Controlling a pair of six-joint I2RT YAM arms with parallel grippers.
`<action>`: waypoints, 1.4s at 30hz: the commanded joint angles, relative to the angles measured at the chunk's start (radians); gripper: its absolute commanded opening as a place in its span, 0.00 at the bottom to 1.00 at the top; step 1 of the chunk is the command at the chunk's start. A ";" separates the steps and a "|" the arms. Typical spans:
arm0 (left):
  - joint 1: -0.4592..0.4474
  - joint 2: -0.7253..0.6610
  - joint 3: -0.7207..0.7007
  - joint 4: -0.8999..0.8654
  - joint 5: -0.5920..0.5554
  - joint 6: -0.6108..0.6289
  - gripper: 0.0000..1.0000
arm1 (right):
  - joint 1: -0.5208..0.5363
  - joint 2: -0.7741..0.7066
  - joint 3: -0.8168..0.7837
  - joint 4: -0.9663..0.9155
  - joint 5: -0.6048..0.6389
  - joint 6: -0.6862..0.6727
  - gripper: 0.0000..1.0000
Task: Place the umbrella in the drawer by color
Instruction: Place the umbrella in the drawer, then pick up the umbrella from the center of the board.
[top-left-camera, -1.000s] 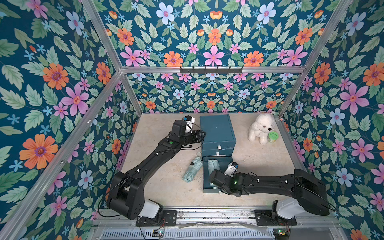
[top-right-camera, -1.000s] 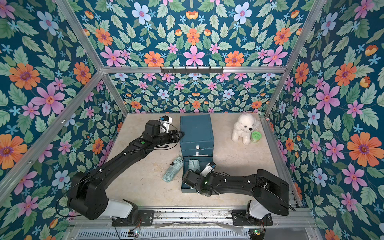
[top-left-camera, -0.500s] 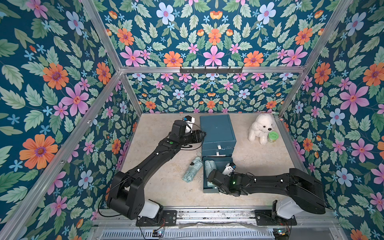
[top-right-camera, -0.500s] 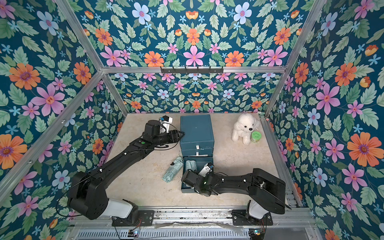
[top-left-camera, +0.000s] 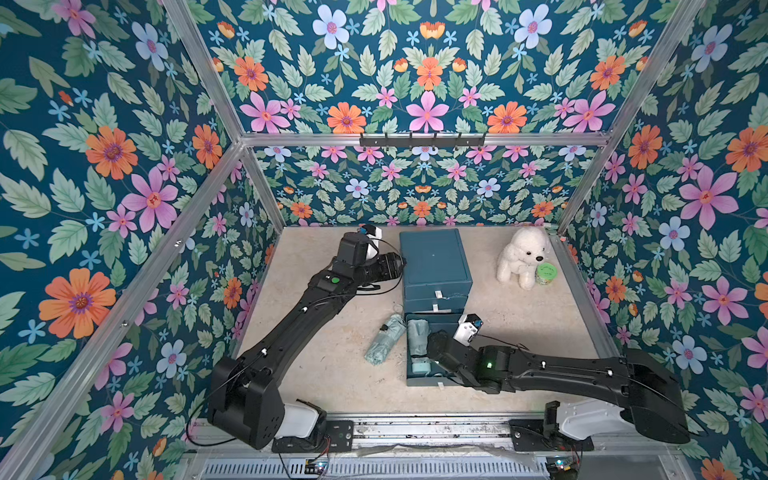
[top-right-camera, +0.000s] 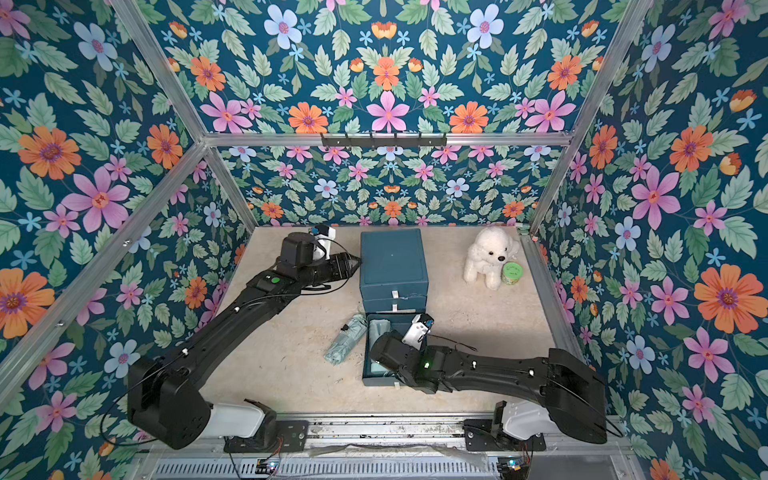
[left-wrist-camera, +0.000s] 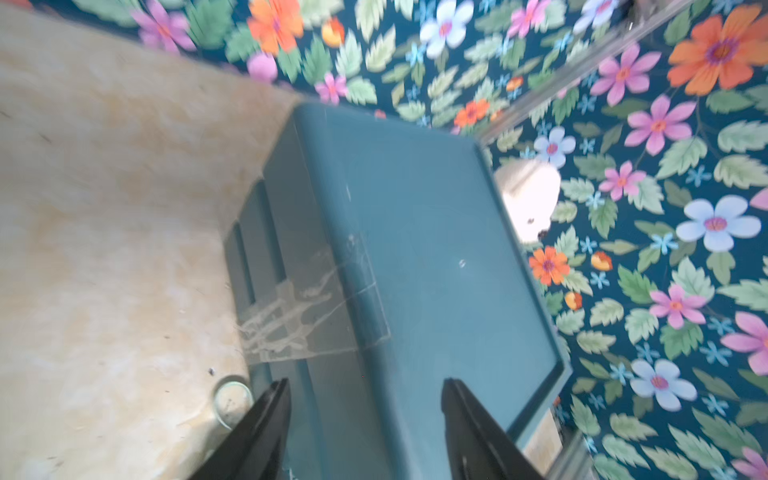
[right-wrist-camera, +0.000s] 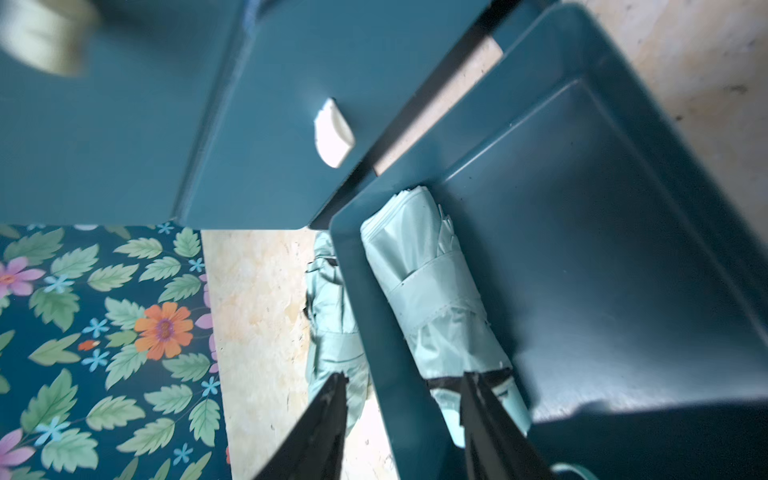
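A teal drawer cabinet (top-left-camera: 434, 262) (top-right-camera: 392, 259) stands mid-table with its bottom drawer (top-left-camera: 424, 379) (right-wrist-camera: 602, 257) pulled out. One folded mint umbrella (top-left-camera: 417, 338) (top-right-camera: 379, 332) (right-wrist-camera: 432, 291) lies inside, along the drawer's left wall. A second mint umbrella (top-left-camera: 386, 338) (top-right-camera: 347, 338) (right-wrist-camera: 332, 324) lies on the table just outside that wall. My right gripper (right-wrist-camera: 404, 376) (top-left-camera: 434, 347) is open over the drawer; its jaws are above and beside the umbrella inside. My left gripper (left-wrist-camera: 365, 381) (top-left-camera: 399, 266) is open and empty at the cabinet's upper left edge.
A white plush dog (top-left-camera: 523, 257) and a small green tin (top-left-camera: 545, 274) sit at the back right. A small pale ring (left-wrist-camera: 232, 401) lies on the table beside the cabinet. Flowered walls enclose the table. A hook rail (top-left-camera: 422, 139) hangs on the back wall.
My right gripper has opened and risen; the umbrella inside now lies free against the drawer's left wall. My left gripper's jaws have spread a little wider.
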 joint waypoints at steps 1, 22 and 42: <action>0.002 -0.075 0.011 -0.072 -0.191 -0.023 0.66 | 0.004 -0.064 -0.018 -0.084 0.048 -0.081 0.45; -0.097 -0.295 -0.616 -0.039 -0.193 -0.131 0.68 | 0.007 -0.290 -0.115 0.024 -0.021 -0.326 0.46; -0.134 -0.061 -0.628 -0.007 -0.275 -0.139 0.26 | 0.011 -0.226 -0.091 0.071 -0.063 -0.338 0.46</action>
